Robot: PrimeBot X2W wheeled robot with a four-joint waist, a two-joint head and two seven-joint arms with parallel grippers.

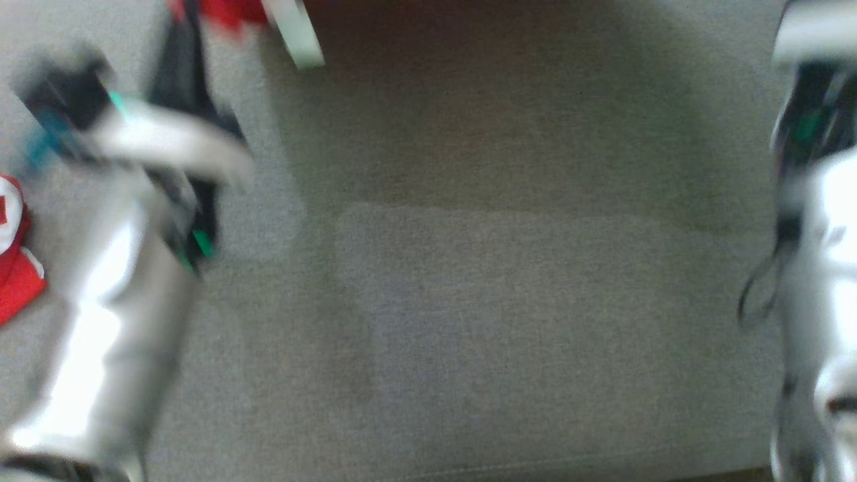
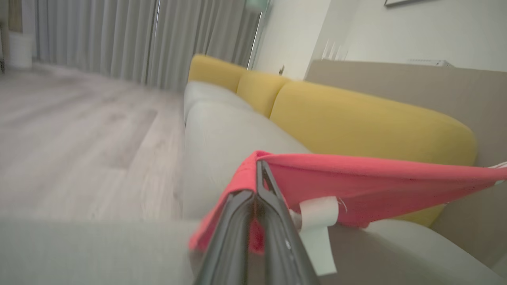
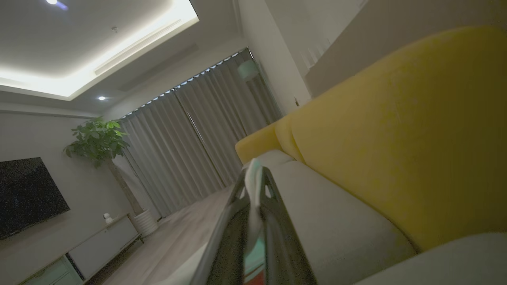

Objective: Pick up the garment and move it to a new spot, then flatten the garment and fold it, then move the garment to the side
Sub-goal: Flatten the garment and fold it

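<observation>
Closest to us in the left wrist view, the left gripper [image 2: 260,168] has its two dark fingers pressed together on a fold of the red garment [image 2: 368,178], so that's a solid pinch. From there the garment runs off taut to that view's right edge, above the grey seat [image 2: 222,134], with a white tag [image 2: 317,215] dangling just beside the fingers. Behind it we see yellow cushions [image 2: 356,118], grey curtains [image 2: 119,39] and wood floor [image 2: 71,130].

Over in the right wrist view, the right gripper [image 3: 255,178] is closed too, clamped on a pale strip [image 3: 253,213] of cloth that pokes up past the tips. A bit of red shows lower down between the fingers, but we can't tell whether the strip is part of the garment. A plant [image 3: 97,136] and a TV [image 3: 27,194] sit by the far wall.

Head view is badly blurred. We make out the left forearm [image 1: 114,321] at lower left and the right arm [image 1: 820,268] at the right edge, well apart, with grey seat between them. Some red shows at the top edge near the left fingers, and a red and white cloth [image 1: 13,261] lies at the left edge; same garment or not, we can't say
</observation>
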